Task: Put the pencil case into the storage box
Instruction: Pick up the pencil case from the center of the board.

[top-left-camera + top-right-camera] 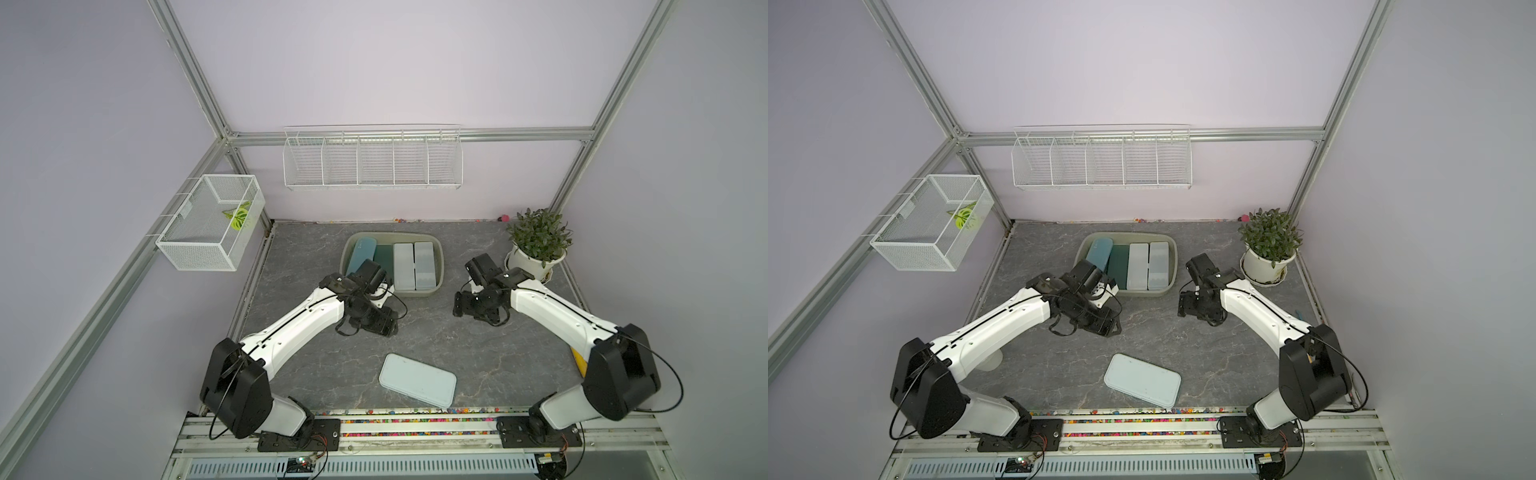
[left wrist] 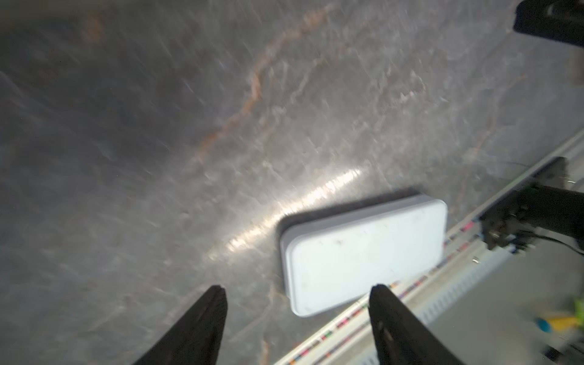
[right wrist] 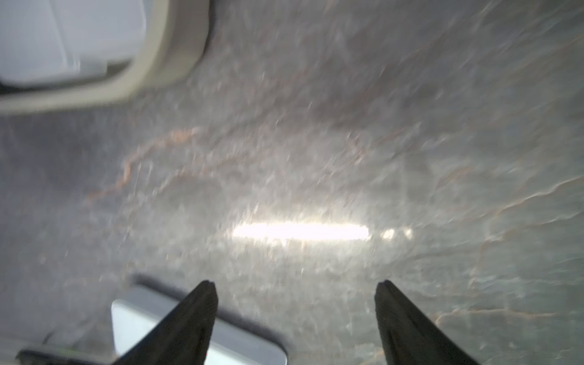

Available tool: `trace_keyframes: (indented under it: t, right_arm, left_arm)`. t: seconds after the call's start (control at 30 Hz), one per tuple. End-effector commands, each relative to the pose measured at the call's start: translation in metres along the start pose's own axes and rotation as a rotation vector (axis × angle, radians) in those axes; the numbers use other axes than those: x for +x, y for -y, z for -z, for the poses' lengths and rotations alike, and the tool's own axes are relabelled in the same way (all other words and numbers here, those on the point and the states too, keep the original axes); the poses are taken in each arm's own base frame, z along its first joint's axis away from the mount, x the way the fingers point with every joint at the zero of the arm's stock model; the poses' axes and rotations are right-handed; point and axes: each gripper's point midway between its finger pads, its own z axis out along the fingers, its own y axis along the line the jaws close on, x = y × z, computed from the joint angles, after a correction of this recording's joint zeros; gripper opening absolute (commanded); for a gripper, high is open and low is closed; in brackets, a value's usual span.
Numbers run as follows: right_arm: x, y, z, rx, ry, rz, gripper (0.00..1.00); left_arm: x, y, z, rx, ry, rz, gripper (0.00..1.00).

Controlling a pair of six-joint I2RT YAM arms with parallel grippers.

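A pale blue pencil case lies flat on the grey marbled table near the front edge. The olive storage box stands at the back middle. It holds a blue case leaning at its left, a dark green one and two pale ones. My left gripper hovers in front of the box's left corner, open and empty, with the pale blue case beyond its fingertips. My right gripper hangs right of the box, open and empty.
A potted plant stands at the back right corner. A white wire-mesh basket hangs on the left wall and a long wire rack on the back wall. A rail with coloured beads runs along the table's front edge.
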Motion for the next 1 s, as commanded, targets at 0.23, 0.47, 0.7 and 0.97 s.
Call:
trace_keyframes:
  t: [0.23,0.47,0.7,0.97]
  right_arm:
    - [0.073,-0.033,-0.031,-0.095,-0.279,0.217,0.83]
    - [0.074,-0.051,-0.047,-0.086,-0.353,0.28,0.84]
    - [0.073,-0.058,-0.057,-0.088,-0.397,0.304,0.84]
    - [0.077,-0.061,-0.068,-0.08,-0.421,0.293,0.84]
  left_arm:
    - [0.062,0.052,-0.004,0.434,-0.122,0.391,0.81]
    - [0.101,0.061,-0.023,0.425,-0.222,0.435,0.81]
    - [0.131,0.061,-0.04,0.365,-0.28,0.481,0.82]
    - [0.097,0.052,-0.077,0.293,-0.196,0.473,0.77]
